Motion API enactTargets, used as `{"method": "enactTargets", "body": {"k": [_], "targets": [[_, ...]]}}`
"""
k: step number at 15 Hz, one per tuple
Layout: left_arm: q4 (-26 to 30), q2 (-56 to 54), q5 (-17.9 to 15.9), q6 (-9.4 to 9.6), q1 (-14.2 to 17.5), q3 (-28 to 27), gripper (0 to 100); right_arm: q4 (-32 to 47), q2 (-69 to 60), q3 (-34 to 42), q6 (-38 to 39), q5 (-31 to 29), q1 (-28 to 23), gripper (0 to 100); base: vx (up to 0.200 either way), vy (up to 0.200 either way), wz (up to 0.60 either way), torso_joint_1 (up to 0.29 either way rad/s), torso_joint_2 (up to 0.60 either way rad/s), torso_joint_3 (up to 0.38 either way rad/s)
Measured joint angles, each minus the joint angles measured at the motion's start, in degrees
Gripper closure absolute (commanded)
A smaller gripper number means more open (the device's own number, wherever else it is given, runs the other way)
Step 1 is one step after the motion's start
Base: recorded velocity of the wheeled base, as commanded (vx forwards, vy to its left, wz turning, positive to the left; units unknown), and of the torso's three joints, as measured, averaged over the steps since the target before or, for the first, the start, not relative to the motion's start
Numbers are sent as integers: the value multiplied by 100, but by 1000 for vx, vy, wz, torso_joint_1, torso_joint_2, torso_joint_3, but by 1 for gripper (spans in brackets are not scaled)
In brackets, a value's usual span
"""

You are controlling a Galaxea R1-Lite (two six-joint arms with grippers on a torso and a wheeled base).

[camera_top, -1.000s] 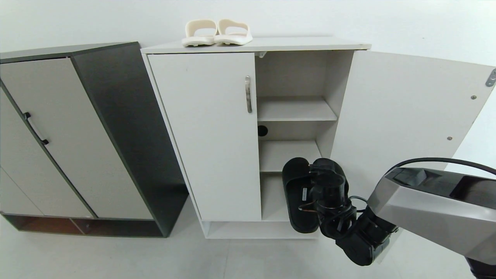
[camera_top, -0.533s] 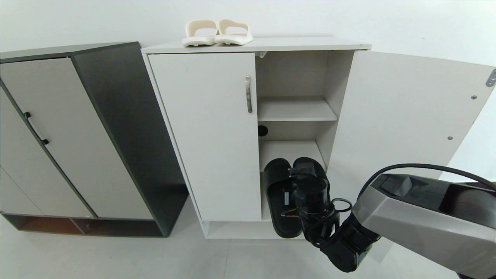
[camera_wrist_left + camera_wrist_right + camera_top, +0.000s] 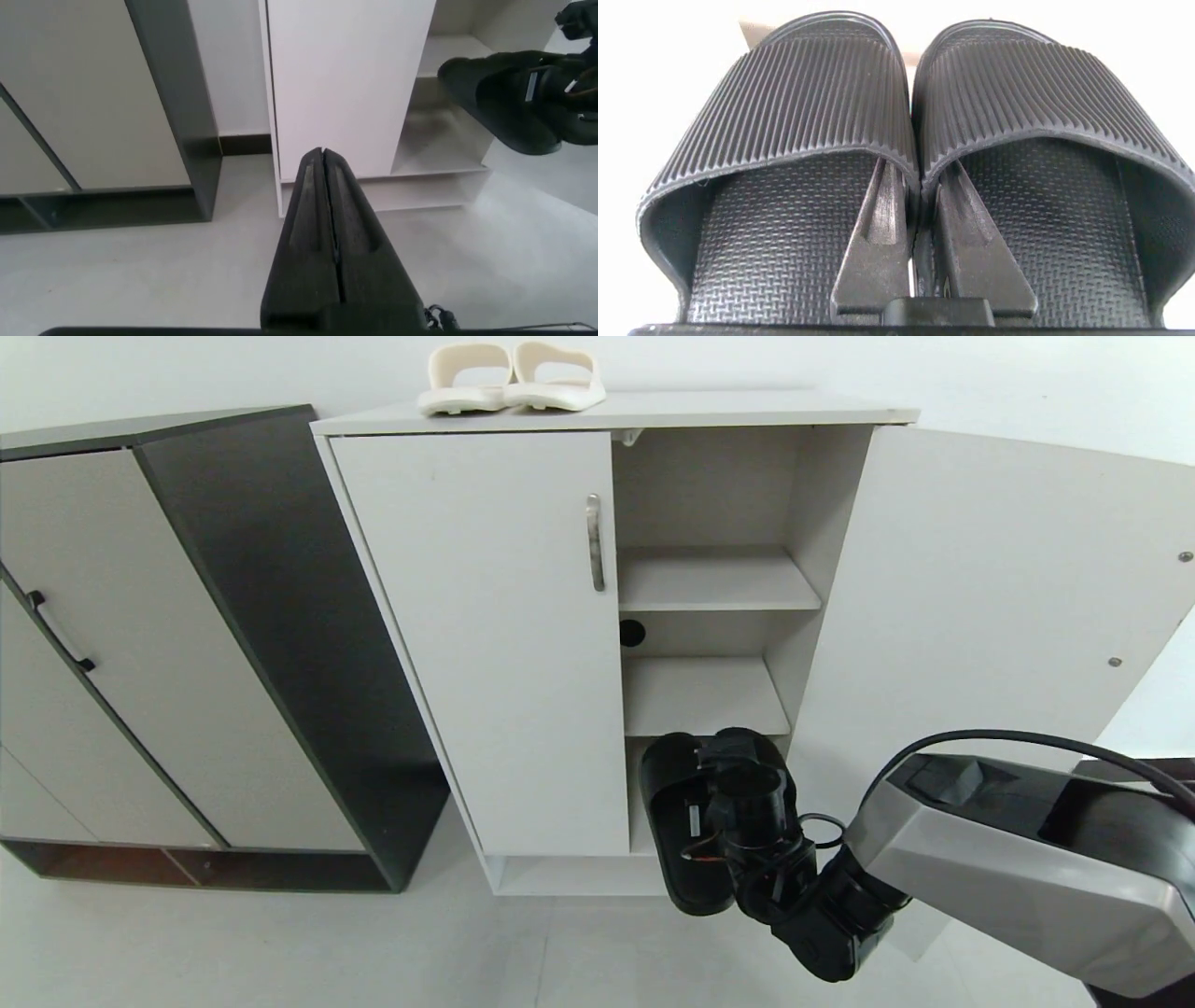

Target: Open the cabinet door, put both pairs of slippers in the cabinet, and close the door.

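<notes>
A black pair of slippers hangs side by side in front of the white cabinet's lowest compartment, toes toward the opening. My right gripper is shut on the slippers' two touching inner sides; the right wrist view shows the gripper under the ribbed straps of the black slippers. A cream pair of slippers lies on the cabinet top. The right door stands wide open and the left door is closed. My left gripper is shut and empty, well above the floor and off to the left of the black slippers.
Two bare shelves sit above the lowest compartment. A dark grey cabinet with closed doors stands to the left of the white one, with a gap between them. Open grey floor lies in front of both.
My right gripper carried the black slippers a little to the left in front of the cabinet opening. The head camera has since shifted closer, so the whole picture moved.
</notes>
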Motion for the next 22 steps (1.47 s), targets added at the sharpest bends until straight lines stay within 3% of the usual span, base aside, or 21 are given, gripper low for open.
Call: {"method": "enactTargets", "body": {"k": [4,7,18,22], "targets": [[2,5,-5,15,-2,0,100,168,-60,-176,13,60,-2,100,0,0,0,5,1,-200],[2,2,5,13,0,0,100,-246,-291,-118,-18,22,13,100,0,0,0,5,6,-172],[2,2,5,22,0,0,100,-366,-503,122,26,2,-35,100,0,0,0,0,0,0],[2,2,5,13,0,0,100,-372,-503,119,28,5,-44,100,200,0,0,-2,2,6]]}}
